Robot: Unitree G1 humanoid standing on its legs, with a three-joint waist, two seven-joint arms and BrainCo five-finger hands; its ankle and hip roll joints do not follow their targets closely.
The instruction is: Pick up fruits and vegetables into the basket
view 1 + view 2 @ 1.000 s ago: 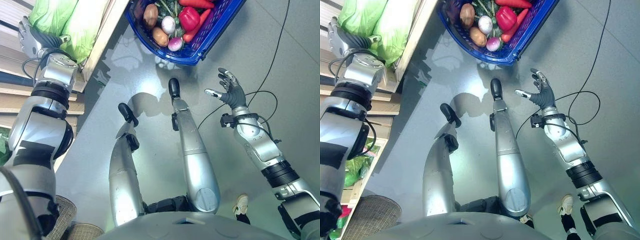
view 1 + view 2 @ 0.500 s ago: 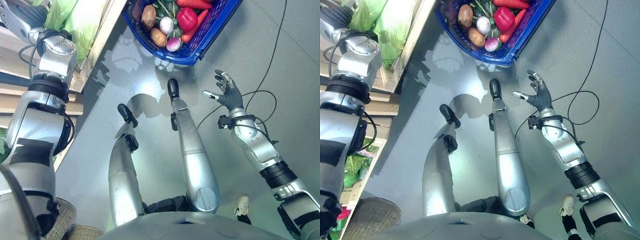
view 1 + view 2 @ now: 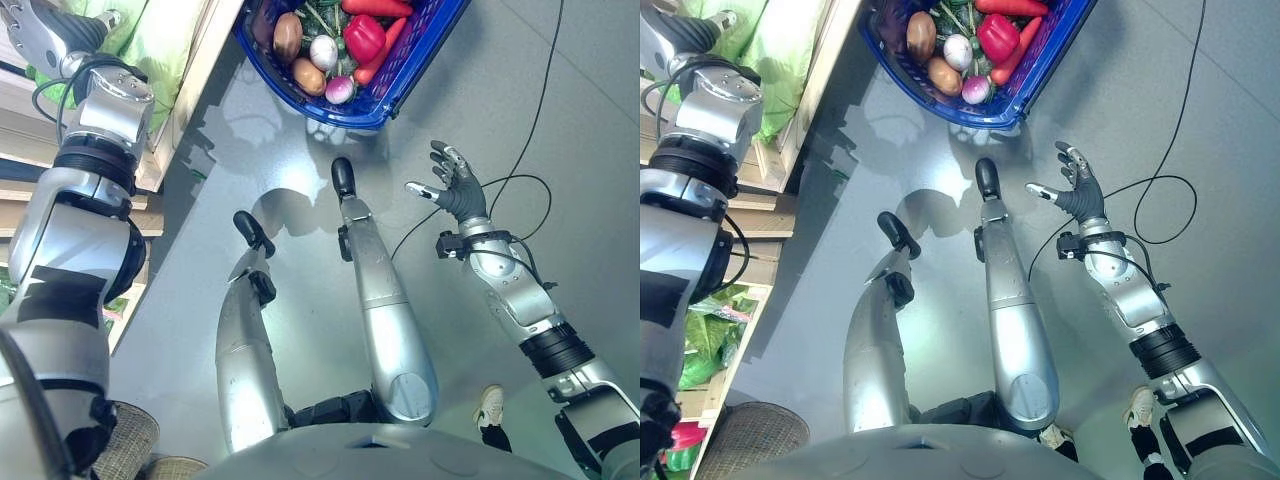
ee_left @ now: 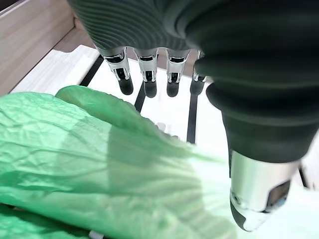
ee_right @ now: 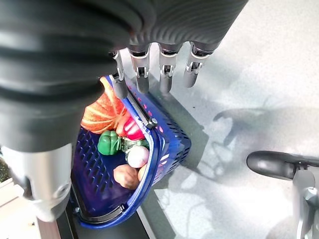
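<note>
We are in a place set up like a small food shop.
We see a blue basket (image 3: 400,85) on a smooth grey floor (image 3: 560,90), full of food like a red pepper (image 3: 362,36), a potato (image 3: 308,76) and a carrot (image 3: 378,7). Beside it stands a pale wooden shelf (image 3: 196,60) with big green leafy vegetables (image 4: 89,169) lying on its white slats (image 4: 164,107), like goods laid out to pick.

- My left hand (image 4: 149,59) is raised at my far left, arm stretched forward, fingers straight, holding nothing.
- My right hand (image 3: 455,187) hangs low at my right, fingers spread, empty.
</note>
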